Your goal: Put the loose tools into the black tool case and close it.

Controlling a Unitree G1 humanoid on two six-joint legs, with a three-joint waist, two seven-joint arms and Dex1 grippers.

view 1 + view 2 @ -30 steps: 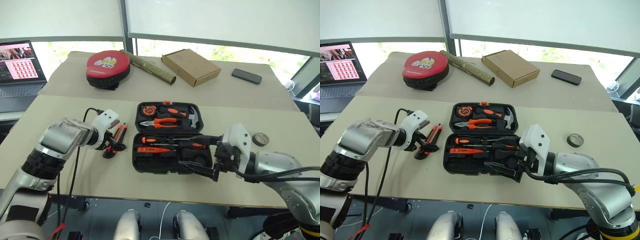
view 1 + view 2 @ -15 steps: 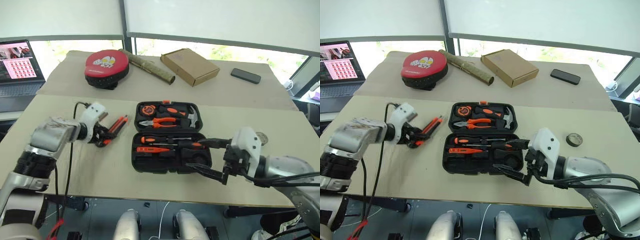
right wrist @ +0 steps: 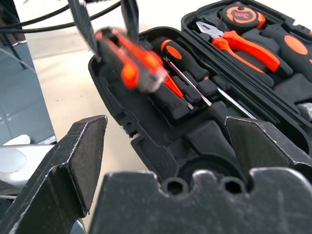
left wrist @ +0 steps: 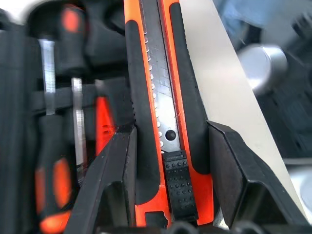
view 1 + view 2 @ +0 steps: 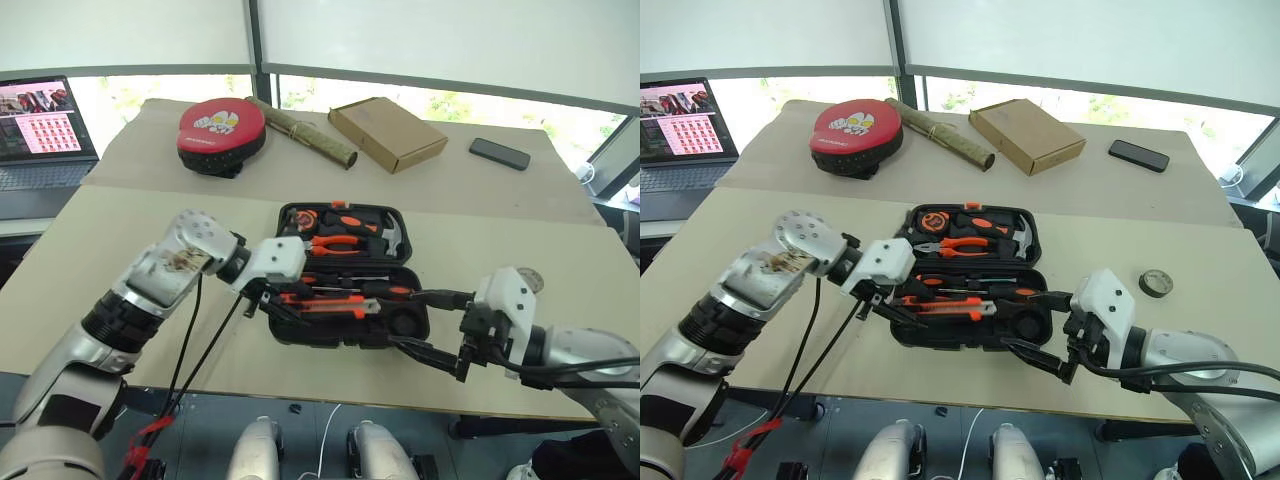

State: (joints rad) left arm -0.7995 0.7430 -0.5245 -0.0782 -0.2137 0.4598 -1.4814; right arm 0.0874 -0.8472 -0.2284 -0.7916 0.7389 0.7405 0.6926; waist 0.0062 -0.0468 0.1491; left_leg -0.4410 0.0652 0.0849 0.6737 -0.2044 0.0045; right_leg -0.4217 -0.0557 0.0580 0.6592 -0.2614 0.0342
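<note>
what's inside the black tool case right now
Pliers, a hammer, a tape measure and screwdrivers. The left gripper holding the utility knife covers part of the front slots.

Silver arms, white wrist housings — black two-fingered hands, black cables.

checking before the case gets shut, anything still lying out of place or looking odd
The tape roll still lies on the table to the right of the open tool case, outside it. The left end effector holds the utility knife over the case, not yet seated in a slot.
</note>
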